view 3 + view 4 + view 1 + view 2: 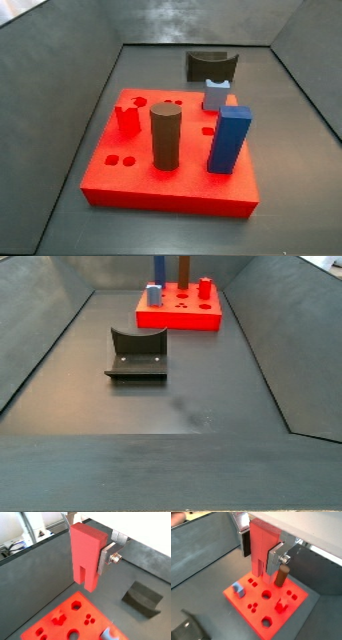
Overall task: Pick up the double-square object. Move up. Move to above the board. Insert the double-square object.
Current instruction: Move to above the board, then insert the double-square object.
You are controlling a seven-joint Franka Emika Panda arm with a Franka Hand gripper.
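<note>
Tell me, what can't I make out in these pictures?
1. The jaws, above the board: neither side view shows them.
2. Far finger: hidden behind the held double-square object in one wrist view.
3. Tops of the blue block and brown cylinder: cut off by a side view's edge.

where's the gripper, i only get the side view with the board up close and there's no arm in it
Observer: The gripper shows in both wrist views, above the board, shut on the double-square object.
Operator: is it in a hole yet
Observer: Not yet. In a wrist view its slotted lower end hangs above the board's top, over the edge region.
Operator: anything close to it
Observer: In a wrist view the brown cylinder stands in the board just beside the silver finger.
</note>
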